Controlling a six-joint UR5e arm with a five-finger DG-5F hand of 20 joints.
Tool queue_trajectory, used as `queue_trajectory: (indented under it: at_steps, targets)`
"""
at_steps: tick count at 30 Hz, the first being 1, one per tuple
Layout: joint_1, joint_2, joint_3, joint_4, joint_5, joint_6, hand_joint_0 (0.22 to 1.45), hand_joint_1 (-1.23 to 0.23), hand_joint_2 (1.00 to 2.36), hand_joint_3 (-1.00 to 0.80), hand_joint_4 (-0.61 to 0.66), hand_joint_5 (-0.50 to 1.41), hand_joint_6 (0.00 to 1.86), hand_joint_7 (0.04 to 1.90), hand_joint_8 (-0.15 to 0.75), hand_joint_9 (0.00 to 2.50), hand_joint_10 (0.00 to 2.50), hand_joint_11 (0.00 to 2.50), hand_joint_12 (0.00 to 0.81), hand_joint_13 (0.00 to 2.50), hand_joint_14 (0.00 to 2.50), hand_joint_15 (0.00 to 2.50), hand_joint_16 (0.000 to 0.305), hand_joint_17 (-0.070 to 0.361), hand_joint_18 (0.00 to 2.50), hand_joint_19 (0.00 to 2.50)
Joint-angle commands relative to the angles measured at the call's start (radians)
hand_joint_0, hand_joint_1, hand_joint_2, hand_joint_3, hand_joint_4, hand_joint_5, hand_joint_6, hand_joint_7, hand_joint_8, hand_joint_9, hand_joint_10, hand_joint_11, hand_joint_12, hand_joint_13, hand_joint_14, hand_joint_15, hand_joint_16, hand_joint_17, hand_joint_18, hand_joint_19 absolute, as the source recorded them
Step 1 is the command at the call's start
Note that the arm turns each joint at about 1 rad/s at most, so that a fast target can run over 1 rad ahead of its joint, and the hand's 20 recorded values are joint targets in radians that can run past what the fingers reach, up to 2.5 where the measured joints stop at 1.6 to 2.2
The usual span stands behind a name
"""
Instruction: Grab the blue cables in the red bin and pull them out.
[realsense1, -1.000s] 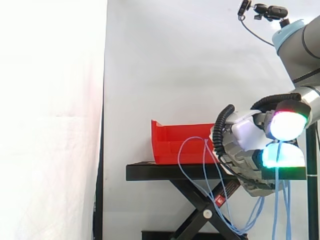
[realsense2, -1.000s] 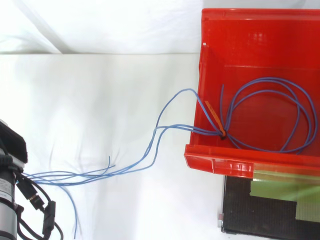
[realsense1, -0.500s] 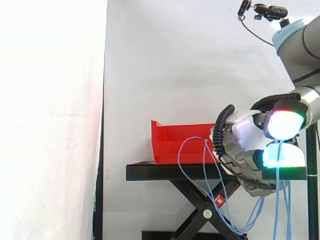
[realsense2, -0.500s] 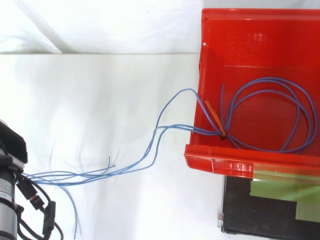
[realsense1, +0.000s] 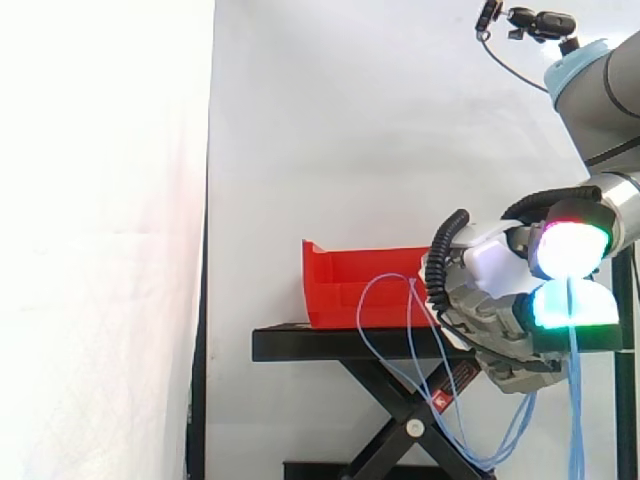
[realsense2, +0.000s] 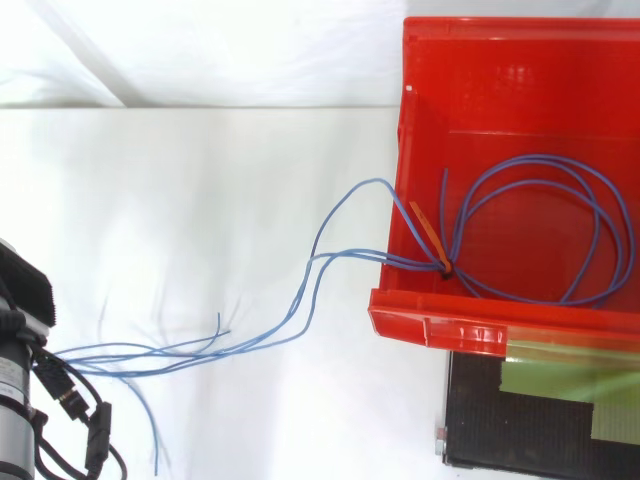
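Roughly level with the red bin (realsense1: 350, 275), off its near end, the hand (realsense1: 480, 290) is curled, with blue cables (realsense2: 425, 262) pinched between its glowing fingertips (realsense1: 562, 248). Loose ends hang down below the pinch.

The cable loop lies inside the bin, bound by an orange tie (realsense2: 428, 232) close to the wall. Strands cross the rim and sag toward the hand.

Risks, as I judge them:
- The tie catches on the bin wall, and the bin is dragged along the stand (realsense1: 340, 343) or tipped off it.
- The thin strands slip through the pinch under load.
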Motion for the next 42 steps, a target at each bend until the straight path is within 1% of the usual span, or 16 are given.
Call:
queue_trajectory:
  at_steps: [1, 5, 8, 18, 25, 30, 32, 33, 34, 35, 36, 37, 38, 39, 40, 42]
  targets:
    - [0.0, 0.0, 0.0, 0.0, 0.0, 0.0, 0.9, -0.93, 1.0, -0.98, 0.25, 0.93, 0.67, 0.55, 0.229, 1.3, 0.01, 1.57, 0.322, 1.49, 0.0, 1.82, 0.044, 0.099, 1.09, 1.27]
    - [0.0, 0.0, 0.0, 0.0, 0.002, 0.0, 0.93, -0.96, 1.0, -0.91, 0.23, 0.9, 0.75, 0.53, 0.22, 1.3, 0.01, 1.55, 0.32, 1.49, 0.0, 1.82, 0.045, 0.1, 1.1, 1.26]
    - [0.002, 0.0, 0.0, 0.002, 0.002, 0.0, 0.94, -0.96, 1.0, -0.92, 0.22, 0.88, 0.81, 0.49, 0.223, 1.3, 0.01, 1.56, 0.316, 1.49, 0.0, 1.82, 0.045, 0.1, 1.1, 1.26]
    - [0.003, 0.0, 0.0, 0.008, 0.002, 0.008, 0.97, -0.95, 1.0, -0.93, 0.21, 0.86, 0.88, 0.46, 0.233, 1.29, 0.01, 1.53, 0.314, 1.49, 0.0, 1.82, 0.044, 0.099, 1.09, 1.26]
    - [0.009, 0.0, 0.0, 0.06, 0.0, 0.003, 0.98, -0.95, 1.0, -0.92, 0.21, 0.84, 0.95, 0.43, 0.247, 1.29, 0.01, 1.53, 0.303, 1.48, 0.0, 1.84, 0.044, 0.098, 1.09, 1.26]
    - [0.009, 0.0, 0.0, 0.115, 0.005, 0.0, 0.98, -0.95, 1.0, -0.91, 0.2, 0.84, 0.97, 0.42, 0.237, 1.29, 0.01, 1.54, 0.302, 1.47, 0.02, 1.84, 0.043, 0.098, 1.1, 1.24]
    - [0.009, 0.0, 0.0, 0.123, 0.005, 0.0, 0.98, -0.95, 1.0, -0.9, 0.2, 0.84, 0.98, 0.42, 0.239, 1.29, 0.01, 1.55, 0.3, 1.46, 0.08, 1.8, 0.043, 0.097, 1.1, 1.25]
    - [0.009, 0.0, 0.0, 0.132, 0.005, 0.0, 0.98, -0.95, 1.0, -0.9, 0.2, 0.84, 0.99, 0.42, 0.238, 1.29, 0.01, 1.56, 0.298, 1.42, 0.28, 1.72, 0.043, 0.098, 1.11, 1.26]
    - [0.009, 0.0, 0.0, 0.153, 0.005, 0.0, 0.99, -0.95, 1.0, -0.9, 0.2, 0.84, 0.99, 0.42, 0.239, 1.29, 0.01, 1.56, 0.305, 1.42, 0.3, 1.7, 0.043, 0.098, 1.12, 1.26]
    - [0.009, 0.0, 0.0, 0.163, 0.005, 0.0, 0.99, -0.95, 1.0, -0.9, 0.2, 0.84, 0.99, 0.42, 0.239, 1.3, 0.01, 1.56, 0.308, 1.4, 0.39, 1.68, 0.044, 0.098, 1.13, 1.26]
    - [0.009, 0.0, 0.0, 0.184, 0.005, 0.0, 0.99, -0.95, 1.0, -0.91, 0.19, 0.83, 1.0, 0.42, 0.234, 1.32, 0.0, 1.61, 0.317, 1.37, 0.6, 1.59, 0.043, 0.097, 1.16, 1.27]
    - [0.009, 0.0, -0.002, 0.195, 0.005, 0.0, 0.99, -0.95, 1.0, -0.91, 0.19, 0.83, 1.0, 0.42, 0.232, 1.32, 0.0, 1.62, 0.317, 1.37, 0.63, 1.57, 0.043, 0.096, 1.17, 1.28]
    - [0.009, 0.0, 0.0, 0.204, 0.005, 0.0, 0.99, -0.95, 1.0, -0.9, 0.2, 0.83, 1.0, 0.42, 0.224, 1.34, 0.0, 1.66, 0.32, 1.34, 0.78, 1.49, 0.044, 0.099, 1.18, 1.29]
    - [0.009, 0.0, -0.002, 0.221, 0.005, 0.0, 0.99, -0.95, 1.0, -0.91, 0.19, 0.83, 1.0, 0.42, 0.214, 1.35, 0.05, 1.69, 0.329, 1.3, 1.09, 1.34, 0.043, 0.097, 1.2, 1.33]
    - [0.009, 0.0, -0.002, 0.227, 0.005, 0.0, 0.99, -0.95, 1.0, -0.91, 0.19, 0.83, 1.0, 0.42, 0.214, 1.35, 0.06, 1.68, 0.332, 1.3, 1.11, 1.34, 0.043, 0.097, 1.2, 1.33]
    - [0.009, 0.0, -0.005, 0.249, 0.005, 0.0, 0.99, -0.95, 1.0, -0.91, 0.2, 0.83, 1.0, 0.42, 0.206, 1.34, 0.17, 1.68, 0.337, 1.27, 1.3, 1.29, 0.043, 0.096, 1.24, 1.36]
